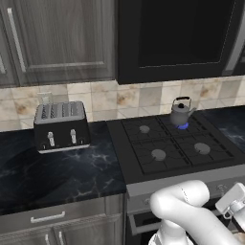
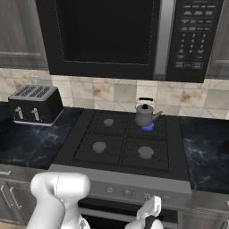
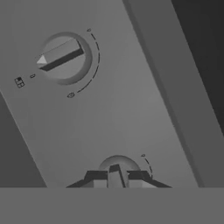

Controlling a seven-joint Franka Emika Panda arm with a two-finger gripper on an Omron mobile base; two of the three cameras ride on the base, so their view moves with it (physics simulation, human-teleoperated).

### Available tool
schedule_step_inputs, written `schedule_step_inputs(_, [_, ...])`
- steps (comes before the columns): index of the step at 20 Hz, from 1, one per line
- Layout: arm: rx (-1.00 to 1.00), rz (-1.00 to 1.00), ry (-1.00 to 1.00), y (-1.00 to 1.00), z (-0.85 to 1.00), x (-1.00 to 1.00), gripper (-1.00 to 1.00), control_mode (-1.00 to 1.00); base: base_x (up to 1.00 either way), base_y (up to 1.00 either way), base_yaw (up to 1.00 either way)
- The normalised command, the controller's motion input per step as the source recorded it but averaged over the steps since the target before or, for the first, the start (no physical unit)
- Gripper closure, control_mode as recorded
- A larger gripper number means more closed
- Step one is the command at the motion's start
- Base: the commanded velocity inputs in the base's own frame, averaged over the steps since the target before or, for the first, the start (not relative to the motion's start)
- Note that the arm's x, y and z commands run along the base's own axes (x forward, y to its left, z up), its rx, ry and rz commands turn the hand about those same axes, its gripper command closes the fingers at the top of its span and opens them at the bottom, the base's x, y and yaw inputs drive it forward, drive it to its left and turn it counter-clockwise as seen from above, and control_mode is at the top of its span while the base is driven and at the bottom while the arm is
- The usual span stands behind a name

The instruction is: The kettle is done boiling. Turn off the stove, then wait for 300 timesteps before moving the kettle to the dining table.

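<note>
**Pincer on stove knob, burner lit**

kettle [image 2: 146,115] sits on the stove's [image 2: 85,154] back-right burner, spout toward the right edge; blue flame [image 2: 148,127] under it; gripper [image 3: 116,177] is down at the silver front strip, fingers [image 3: 95,176] clenched on a knob [image 3: 117,164] near the strip's right end; second knob [image 3: 62,57] just beside it on the strip, pointer bar tilted; toaster [image 1: 61,126] on the counter [image 1: 57,172] left of the stove, near the back edge; microwave [image 2: 129,38] above.
</note>
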Motion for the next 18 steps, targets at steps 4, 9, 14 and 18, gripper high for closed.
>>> schedule_step_inputs(4, [0.09, 0.0, 0.0, -0.07, 0.0, -0.02, 1.0, -1.0, 0.0, 0.0, 0.0])
schedule_step_inputs(9, [0.14, 0.0, 0.0, -0.02, 0.0, -0.01, 1.0, -1.0, 0.0, 0.0, 0.0])
schedule_step_inputs(14, [0.15, 0.0, 0.0, -0.02, 0.0, 0.0, 1.0, -1.0, 0.0, 0.0, 0.0])
schedule_step_inputs(18, [0.16, 0.0, 0.0, -0.01, 0.0, 0.0, 1.0, -1.0, 0.0, 0.0, 0.0])
